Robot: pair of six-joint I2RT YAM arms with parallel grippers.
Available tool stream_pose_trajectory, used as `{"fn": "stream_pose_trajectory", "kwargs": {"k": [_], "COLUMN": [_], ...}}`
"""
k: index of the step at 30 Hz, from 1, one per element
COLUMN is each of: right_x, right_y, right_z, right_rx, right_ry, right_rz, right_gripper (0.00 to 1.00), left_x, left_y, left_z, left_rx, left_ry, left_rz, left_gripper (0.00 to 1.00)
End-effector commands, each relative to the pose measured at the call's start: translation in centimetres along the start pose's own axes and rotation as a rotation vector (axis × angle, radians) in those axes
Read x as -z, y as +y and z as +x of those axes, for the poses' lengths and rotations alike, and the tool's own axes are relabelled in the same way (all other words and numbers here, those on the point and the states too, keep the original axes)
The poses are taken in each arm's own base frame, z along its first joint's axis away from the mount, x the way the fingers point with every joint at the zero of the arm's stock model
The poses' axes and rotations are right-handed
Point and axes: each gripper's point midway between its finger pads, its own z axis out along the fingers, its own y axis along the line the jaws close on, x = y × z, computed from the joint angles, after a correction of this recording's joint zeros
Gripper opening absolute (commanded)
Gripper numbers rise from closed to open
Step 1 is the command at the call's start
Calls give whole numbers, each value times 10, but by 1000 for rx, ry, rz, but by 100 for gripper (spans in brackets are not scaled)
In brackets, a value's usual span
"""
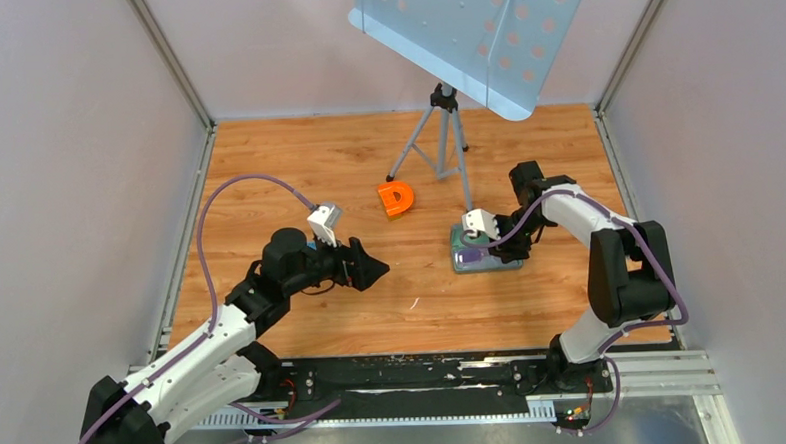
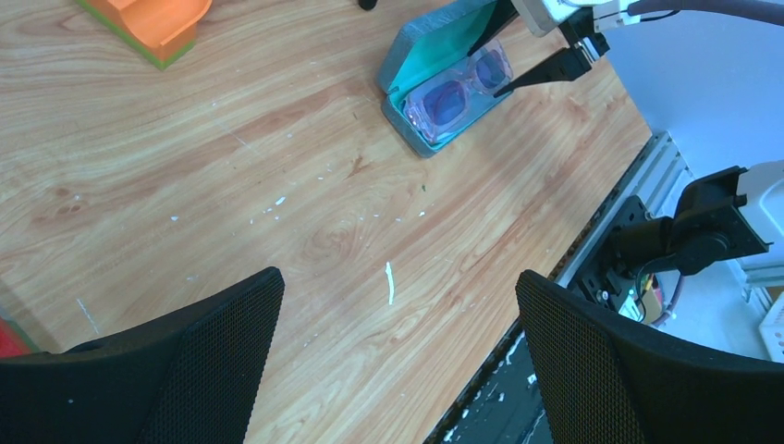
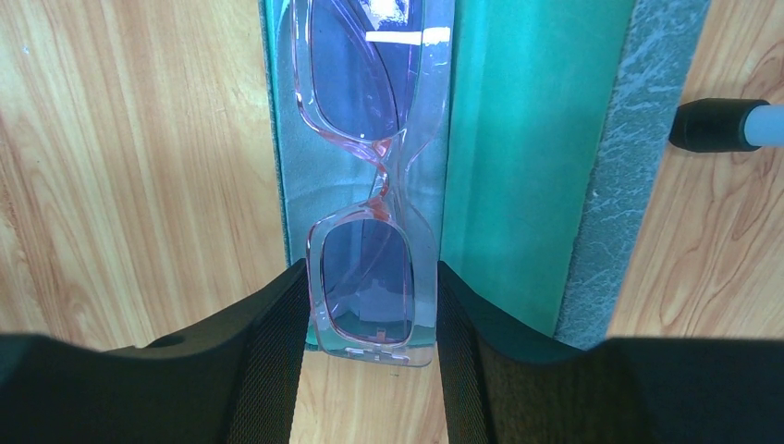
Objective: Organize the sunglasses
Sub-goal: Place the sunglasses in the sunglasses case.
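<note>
Light wood-grain table [image 1: 366, 163] with little white flecks on it, boxed in by plain pale walls [image 1: 65, 146]. Behind the case there's a tripod [image 1: 445, 130] holding a pale blue board [image 1: 461, 29] full of holes, and an orange D-shaped block [image 1: 396, 198] sits to the left of the case and a bit further back.

The sunglasses [image 3: 365, 213] are lying in the open grey case [image 3: 518, 139], lenses up, on the half beside the green lining. Their long axis runs along the case's length. From the right wrist cam they point straight away from the gripper, one lens near and the other far.

The right gripper [image 3: 370, 273] is down at the case's near end. Its two fingers [image 3: 268, 361] sit on either side of the near lens and look pressed against the frame, so it's clamped on the glasses.

The left gripper [image 2: 398, 276] is well off to the left of the case, above bare wood, with its jaws spread wide and nothing in them.
</note>
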Motion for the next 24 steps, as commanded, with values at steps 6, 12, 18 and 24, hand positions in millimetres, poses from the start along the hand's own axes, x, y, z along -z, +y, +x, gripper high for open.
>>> {"fn": "stream_pose_trajectory", "kwargs": {"k": [6,12,18,24], "right_x": [-9,-12,-10,-5], "right_y": [15,17,20,23], "right_z": [8,12,11,7], "right_rx": [-44,-42,-40,-43], "right_ry": [-16,-7,-9,-20], "right_rz": [-49,-40,-29,-14], "right_gripper": [25,33,45,52], "left_x": [0,0,-2,-3], "left_y": [-5,-4,-4,6], "left_z": [-5,-4,-4,-6], "left_rx": [-2,-1,1,15], "left_ry": [-17,-17,-15,-25], "left_rz": [26,21,22,-37], "left_gripper": [100,100,100,100]}}
